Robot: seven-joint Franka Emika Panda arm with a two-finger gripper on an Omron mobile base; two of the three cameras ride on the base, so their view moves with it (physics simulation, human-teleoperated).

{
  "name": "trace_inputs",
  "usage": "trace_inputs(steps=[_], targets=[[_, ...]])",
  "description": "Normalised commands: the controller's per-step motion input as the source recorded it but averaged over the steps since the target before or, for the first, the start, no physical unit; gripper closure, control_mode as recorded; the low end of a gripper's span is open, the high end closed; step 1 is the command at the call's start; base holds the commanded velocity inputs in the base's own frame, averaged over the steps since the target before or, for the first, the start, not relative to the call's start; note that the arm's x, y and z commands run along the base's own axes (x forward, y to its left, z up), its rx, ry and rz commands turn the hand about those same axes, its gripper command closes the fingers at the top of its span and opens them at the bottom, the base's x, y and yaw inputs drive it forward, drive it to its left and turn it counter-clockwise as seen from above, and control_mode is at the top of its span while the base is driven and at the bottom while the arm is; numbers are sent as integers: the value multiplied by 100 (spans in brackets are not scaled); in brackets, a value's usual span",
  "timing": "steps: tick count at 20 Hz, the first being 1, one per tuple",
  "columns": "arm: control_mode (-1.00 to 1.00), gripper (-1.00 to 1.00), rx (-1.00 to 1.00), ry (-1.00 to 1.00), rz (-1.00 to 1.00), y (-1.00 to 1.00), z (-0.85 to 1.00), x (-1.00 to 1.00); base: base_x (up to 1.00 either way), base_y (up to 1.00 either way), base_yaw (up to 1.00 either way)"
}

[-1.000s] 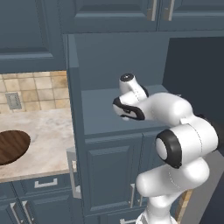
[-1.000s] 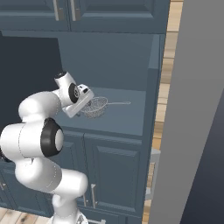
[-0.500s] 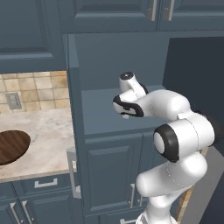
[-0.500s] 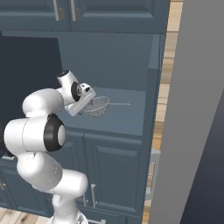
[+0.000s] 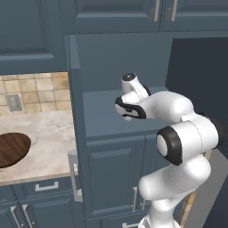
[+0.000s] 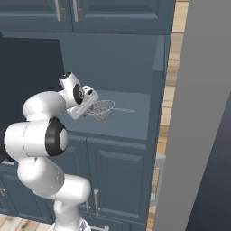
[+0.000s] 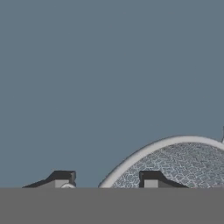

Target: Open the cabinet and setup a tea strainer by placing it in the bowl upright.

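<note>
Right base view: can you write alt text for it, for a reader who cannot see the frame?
A white robot arm reaches into an open slate-blue cabinet, its gripper at the rim of a silver mesh tea strainer lying on the shelf, wire handle pointing right. Closed cabinet doors sit below the shelf.

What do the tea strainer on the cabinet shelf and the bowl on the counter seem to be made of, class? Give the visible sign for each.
Tea strainer: looks like silvery metal wire, given its fine see-through mesh basket, smooth pale rim and thin straight handle. Bowl: probably wood with a matte finish, given its dark brown surface with streaky grain lines.
</note>
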Motion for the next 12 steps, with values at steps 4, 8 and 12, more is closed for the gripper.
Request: trace_inputs(steps=[4,8,12], targets=[[-100,100,0,0,0,0,0,0,0,0,0],[-100,100,0,0,0,0,0,0,0,0,0],[-100,100,-1,-3,0,17,7,-6,0,0,0]])
